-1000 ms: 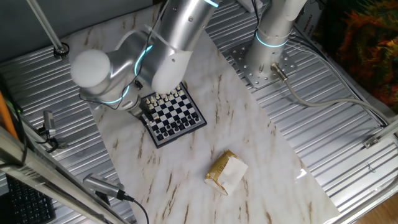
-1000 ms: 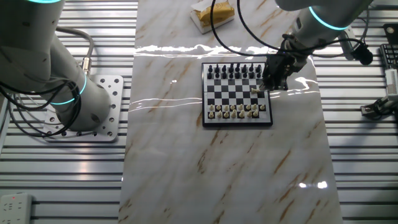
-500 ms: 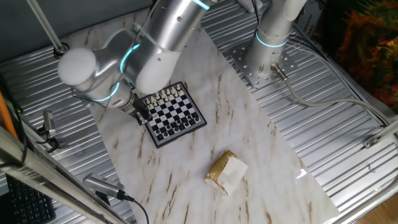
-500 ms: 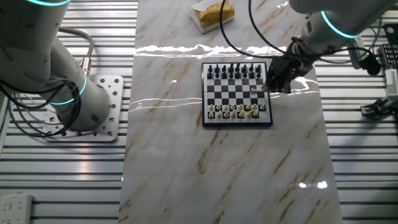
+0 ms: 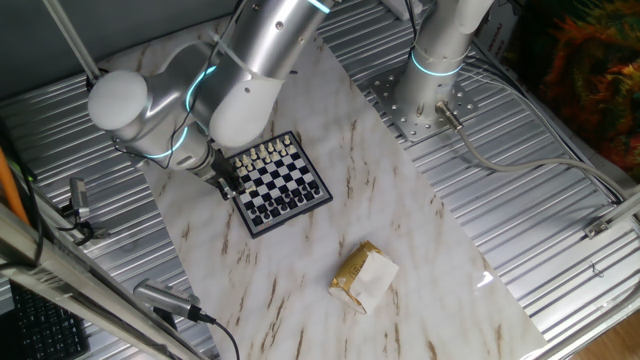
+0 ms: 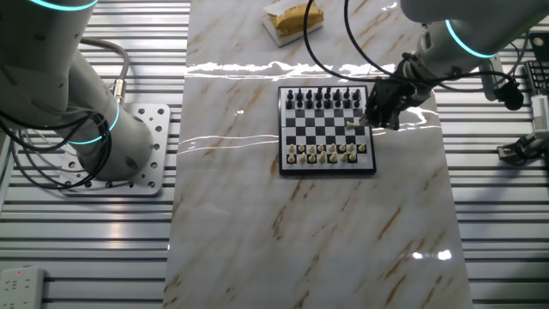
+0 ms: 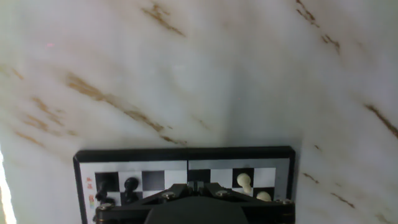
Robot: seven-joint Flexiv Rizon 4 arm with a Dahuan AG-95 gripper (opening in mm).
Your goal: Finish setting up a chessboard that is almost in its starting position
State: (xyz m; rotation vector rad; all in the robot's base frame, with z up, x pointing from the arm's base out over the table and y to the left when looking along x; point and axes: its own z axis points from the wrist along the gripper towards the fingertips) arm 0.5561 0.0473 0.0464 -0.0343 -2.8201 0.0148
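Observation:
The chessboard (image 6: 317, 129) lies in the middle of the marble table, with black pieces along its far rows and white pieces along its near rows. My gripper (image 6: 362, 122) reaches down at the board's right edge, jaws shut, with a small white piece (image 6: 351, 124) at its tip over a middle row. From the opposite side, the gripper (image 5: 224, 182) sits at the left edge of the board (image 5: 285, 190), under my arm. In the hand view the closed gripper (image 7: 193, 186) covers the board's (image 7: 186, 151) middle. A white pawn (image 7: 244, 180) and a black pawn (image 7: 130, 185) flank it.
A tan-and-white paper packet (image 5: 364, 277) lies on the marble beyond the board's black side, and shows again at the packet (image 6: 292, 19). A second arm's base (image 6: 111, 146) stands on the ribbed metal beside the table. Cables run near my wrist.
My arm and wrist have swung outward, away from over the board, while the gripper tip stays at the board's edge. The pieces have not moved.

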